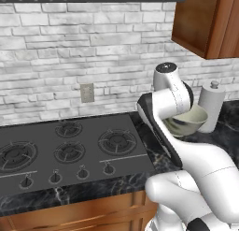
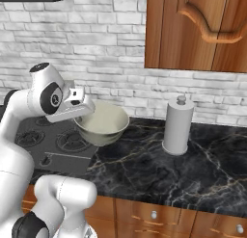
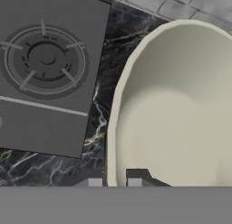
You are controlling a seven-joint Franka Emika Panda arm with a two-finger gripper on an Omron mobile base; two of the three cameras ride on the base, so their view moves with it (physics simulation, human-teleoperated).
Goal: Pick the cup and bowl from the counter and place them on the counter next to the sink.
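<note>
left base view: the white arm bends across the right side, and the bowl (image 1: 189, 121) hangs behind its forearm, lifted clear above the black marble desk (image 1: 224, 132). just right of the bowl stands a tall grey cylinder (image 1: 212, 107) with a knob on top. the dark stovetop (image 1: 70, 148) fills the left, its burners bare.

right base view: here's the clearer look — the pincer (image 2: 83, 114) reaches in from the left and clamps the near-left rim of the bowl (image 2: 102, 123). the bowl rides tilted, hanging over the seam where the stovetop (image 2: 53, 140) meets the desk (image 2: 159, 172). the grey cylinder (image 2: 177, 126) stands upright on the marble, well apart to the right, under the wooden wall cabinet (image 2: 198, 30).

hand view: the bowl (image 3: 181, 105) looms large and cream, its rim running right down between the two dark fingertips (image 3: 136, 174), one inside the wall, one outside — clenched on that rim. one stove burner (image 3: 45, 57) sits off to the upper left, marble (image 3: 59, 166) below it.
</note>
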